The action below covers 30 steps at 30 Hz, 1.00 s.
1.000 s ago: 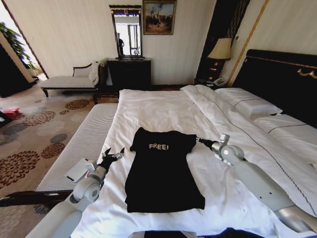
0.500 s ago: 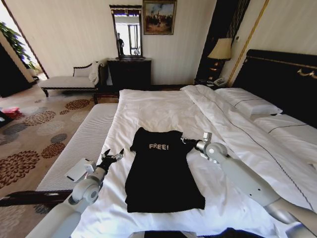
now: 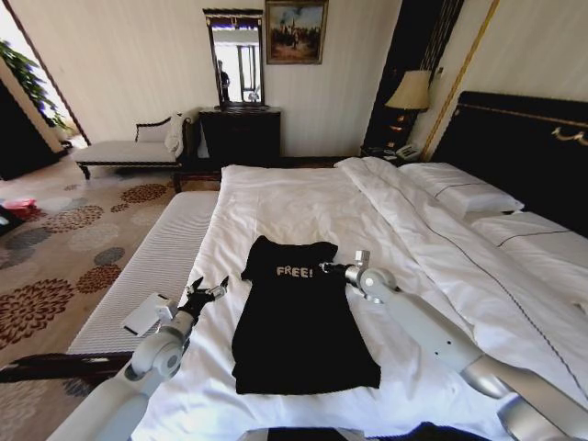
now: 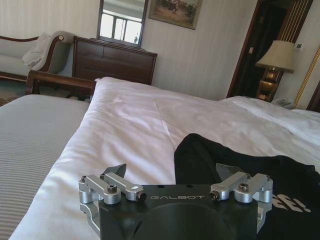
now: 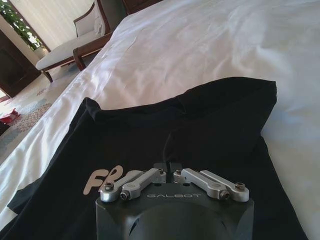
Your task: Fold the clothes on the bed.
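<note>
The black T-shirt [image 3: 303, 317] lies flat on the white duvet of the bed [image 3: 303, 207], roughly mid-bed, collar end toward the far side and hem toward the robot, with the white "FREE!" lettering [image 3: 294, 272] up on the chest.

Right gripper [image 3: 328, 267] sits over the shirt's right shoulder area, just beside the lettering — in the right wrist view its fingertips [image 5: 167, 165] are pinched together, pads meeting, w/ black fabric [image 5: 200, 130] directly beneath; can't tell whether any cloth is caught between them. The arm stretches in from the robot's right across the duvet.

Left gripper [image 3: 209, 288] hangs over bare white sheet just beside the shirt's left edge, apart from the fabric. Its fingers [image 4: 114, 172] are spread wide — nothing between them; the left wrist view shows the shirt [image 4: 240, 165] near its far finger.

The small white flat piece in front of the grey bench [image 3: 152, 266] alongside the bed is part of the left arm's wrist.
</note>
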{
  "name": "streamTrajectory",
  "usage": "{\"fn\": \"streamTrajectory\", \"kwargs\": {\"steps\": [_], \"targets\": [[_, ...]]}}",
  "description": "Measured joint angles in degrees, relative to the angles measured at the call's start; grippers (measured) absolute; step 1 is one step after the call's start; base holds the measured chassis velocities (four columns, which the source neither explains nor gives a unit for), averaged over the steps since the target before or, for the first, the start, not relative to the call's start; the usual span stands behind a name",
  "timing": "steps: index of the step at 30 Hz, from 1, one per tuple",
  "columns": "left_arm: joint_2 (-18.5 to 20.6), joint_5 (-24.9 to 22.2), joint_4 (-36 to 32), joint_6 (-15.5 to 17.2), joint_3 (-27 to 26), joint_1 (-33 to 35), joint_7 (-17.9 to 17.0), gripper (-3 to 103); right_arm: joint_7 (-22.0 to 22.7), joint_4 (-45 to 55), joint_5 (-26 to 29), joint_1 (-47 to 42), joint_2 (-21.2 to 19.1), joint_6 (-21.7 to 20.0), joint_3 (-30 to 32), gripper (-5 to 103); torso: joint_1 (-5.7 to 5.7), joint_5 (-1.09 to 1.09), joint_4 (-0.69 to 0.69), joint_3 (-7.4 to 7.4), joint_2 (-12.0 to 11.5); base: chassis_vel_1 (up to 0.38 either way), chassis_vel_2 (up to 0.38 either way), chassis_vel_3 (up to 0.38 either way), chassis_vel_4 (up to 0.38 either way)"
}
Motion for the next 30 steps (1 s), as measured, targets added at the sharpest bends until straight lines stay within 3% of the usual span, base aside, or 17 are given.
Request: {"fn": "streamTrajectory", "kwargs": {"steps": [2, 5, 10, 11, 12, 14, 18, 22, 26, 30], "targets": [[-0.21, 0.00, 0.14, 0.00, 0.09, -0.11, 0.01, 100, -0.06, -0.22, -0.15, -0.27, 0.10, 0.05, 0.28, 12, 0.00, 0.01, 0.00, 0.00, 0.00, 0.000, 0.000, 0.000, 0.000], [-0.42, 0.03, 0.29, 0.00, 0.38, -0.40, -0.04, 100, -0.20, -0.18, -0.26, -0.69, 0.25, 0.12, 0.74, 17, 0.00, 0.00, -0.01, 0.00, 0.00, 0.000, 0.000, 0.000, 0.000], [-0.44, 0.04, 0.29, 0.00, 0.43, -0.73, -0.24, 100, -1.51, 0.35, -1.41, -0.94, 0.46, 0.19, 0.48, 38, 0.00, 0.00, 0.00, 0.00, 0.00, 0.000, 0.000, 0.000, 0.000], [-0.41, 0.03, 0.28, 0.00, 0.36, -0.71, -0.27, 100, -1.69, 0.35, -1.67, -0.85, 0.52, 0.22, 0.25, 38, 0.00, 0.00, -0.01, 0.00, 0.00, 0.000, 0.000, 0.000, 0.000], [-0.36, 0.03, 0.23, 0.00, 0.11, -0.52, -0.37, 100, -1.81, 0.35, -1.91, -0.63, 0.71, 0.37, -0.05, 50, 0.00, 0.01, 0.00, 0.00, 0.00, 0.000, 0.000, 0.000, 0.000], [-0.34, 0.03, 0.16, 0.01, -0.06, -0.33, -0.41, 100, -1.81, 0.35, -1.95, -0.49, 0.80, 0.45, -0.09, 50, 0.00, 0.01, 0.01, 0.00, 0.00, 0.000, 0.000, 0.000, 0.000], [-0.63, 0.09, -0.02, 0.03, -0.53, 0.52, -0.48, 100, -3.17, 1.40, -3.25, -0.76, 0.01, 0.98, -0.05, 71, 0.00, 0.00, 0.01, 0.00, 0.00, 0.000, 0.000, 0.000, 0.000], [-0.90, 0.17, 0.12, 0.07, -0.38, 0.39, -0.60, 100, -3.84, 2.19, -3.98, -1.47, -0.49, 1.39, 0.65, 82, 0.00, 0.01, 0.00, 0.00, 0.00, 0.000, 0.000, 0.000, 0.000], [-1.00, 0.17, 0.09, 0.30, 0.20, -0.34, -1.00, 100, -7.13, 3.39, -4.49, -2.49, -1.42, 4.65, 2.15, 97, 0.00, 0.01, -0.01, 0.00, 0.00, 0.000, 0.000, 0.000, 0.000], [-0.93, 0.17, 0.09, 0.42, 0.29, -0.60, -1.15, 100, -10.47, 3.74, -5.20, -3.00, -1.70, 8.41, 2.79, 100, 0.00, 0.01, -0.01, 0.00, 0.00, 0.000, 0.000, 0.000, 0.000]]}}
